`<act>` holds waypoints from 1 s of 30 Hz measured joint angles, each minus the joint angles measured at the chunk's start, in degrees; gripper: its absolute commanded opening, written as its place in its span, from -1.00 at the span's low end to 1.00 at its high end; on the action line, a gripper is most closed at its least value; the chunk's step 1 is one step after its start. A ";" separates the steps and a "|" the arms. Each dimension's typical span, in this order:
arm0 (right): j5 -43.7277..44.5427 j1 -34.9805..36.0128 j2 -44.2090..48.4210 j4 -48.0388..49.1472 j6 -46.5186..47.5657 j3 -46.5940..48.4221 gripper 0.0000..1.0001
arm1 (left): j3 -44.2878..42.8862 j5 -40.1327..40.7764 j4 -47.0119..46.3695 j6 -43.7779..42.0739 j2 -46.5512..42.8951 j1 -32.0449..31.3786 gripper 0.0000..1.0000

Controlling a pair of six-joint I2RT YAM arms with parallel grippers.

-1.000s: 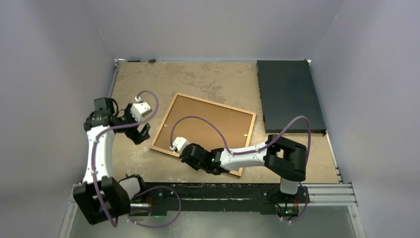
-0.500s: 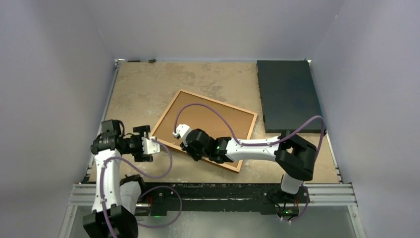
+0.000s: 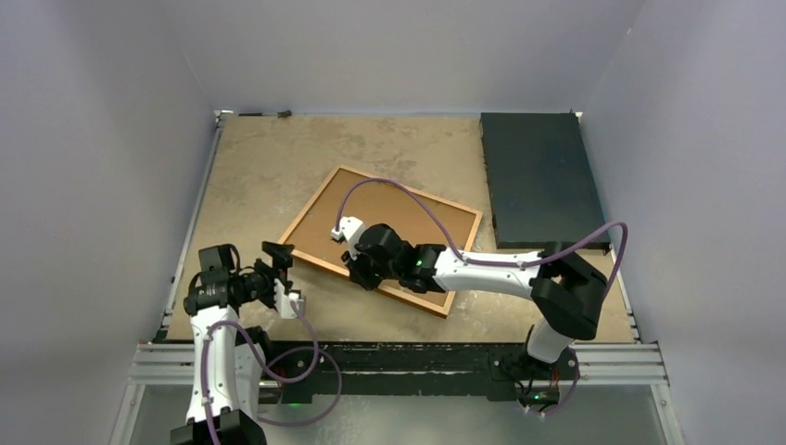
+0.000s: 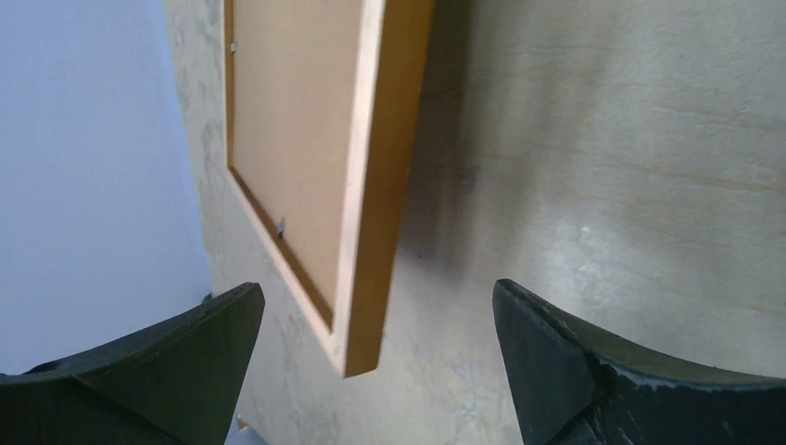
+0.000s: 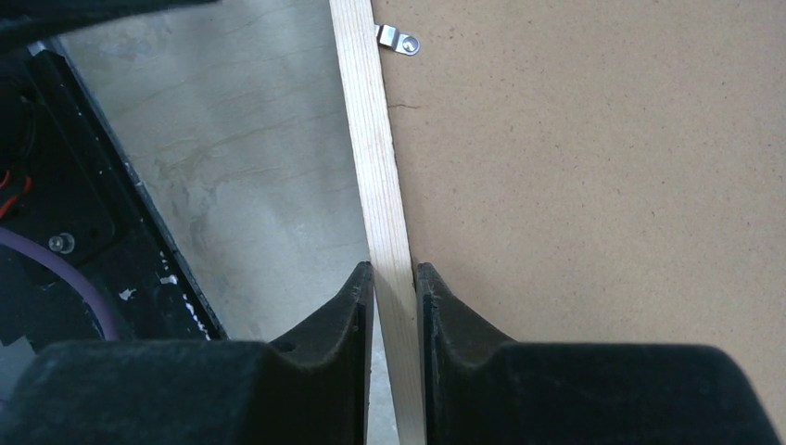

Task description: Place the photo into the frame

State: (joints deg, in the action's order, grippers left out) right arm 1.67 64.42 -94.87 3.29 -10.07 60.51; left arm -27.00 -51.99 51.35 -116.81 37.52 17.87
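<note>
The frame [image 3: 389, 232] lies back-up in the middle of the table, its plain brown board [image 5: 602, 185] facing up. My right gripper [image 3: 363, 274] is shut on its near wooden edge; in the right wrist view the gripper [image 5: 394, 269] pinches the pale wood strip between both fingers. My left gripper [image 3: 280, 272] is open and empty, just near-left of the frame's left corner. In the left wrist view the frame's corner [image 4: 363, 352] hangs between the open gripper's [image 4: 375, 287] fingers, a shadow under it. The photo is not in view.
A dark black slab [image 3: 542, 176] lies at the back right of the table. A small metal clip [image 5: 399, 39] sits on the frame's back near its edge. The black rail [image 3: 399, 357] runs along the near table edge. Grey walls enclose three sides.
My left arm swung down and toward the near edge, and its gripper now faces the frame's left corner. My right gripper moved up with the frame's near edge, lifting it off the table.
</note>
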 measured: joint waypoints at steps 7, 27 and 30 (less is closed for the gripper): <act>-1.77 -0.74 0.00 -0.46 -0.22 2.40 -1.00 | 6.10 -2.25 -4.09 -0.68 1.11 -1.09 0.94; -4.42 -1.88 0.00 -1.07 -1.49 6.58 -1.00 | 7.48 -9.31 -21.35 -0.70 4.74 -7.13 0.56; -4.50 -1.92 0.00 -1.25 -1.60 7.30 -1.00 | 7.61 -8.96 -24.74 -0.70 6.21 -9.38 0.40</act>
State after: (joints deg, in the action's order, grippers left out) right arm -2.83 62.50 -94.87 2.04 -11.66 67.81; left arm -19.40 -60.95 26.61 -117.51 43.72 8.49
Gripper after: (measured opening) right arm 0.204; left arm 0.768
